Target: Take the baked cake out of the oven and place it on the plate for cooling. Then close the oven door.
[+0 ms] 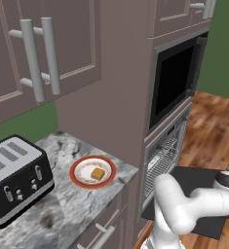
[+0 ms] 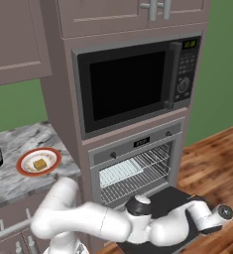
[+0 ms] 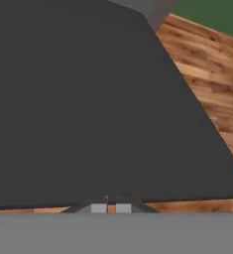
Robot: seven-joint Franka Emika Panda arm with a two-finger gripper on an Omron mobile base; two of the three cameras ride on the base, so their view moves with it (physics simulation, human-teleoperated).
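From my seat I take the oven (image 2: 138, 168) as my landmark and read from left to right. Far left of it, on the marble counter (image 1: 62, 214), sits one black and silver toaster (image 1: 16, 177). Between the toaster and the oven lies one plate (image 1: 92, 171) with an orange-red rim, and on it rests the one baked cake (image 1: 98, 173), a small golden-brown block near the plate's middle; the right base view shows the same plate (image 2: 38, 162) with the cake (image 2: 39, 164) on it. Above the oven I see one microwave (image 2: 133, 84) with a black window. The oven cavity stands open, with wire racks (image 2: 138, 173) inside and one pale baking tray (image 2: 120, 173) on the upper rack, toward its left. The oven door (image 2: 172, 198) hangs down flat in front of the oven. To the right of the oven, low by the door's outer edge, my arm reaches across, and the pincer (image 3: 111, 208) shows its two tips pressed nearly together at the near edge of the dark door panel (image 3: 88, 109), holding nothing that I can make out; whether the tips touch the door I cannot tell
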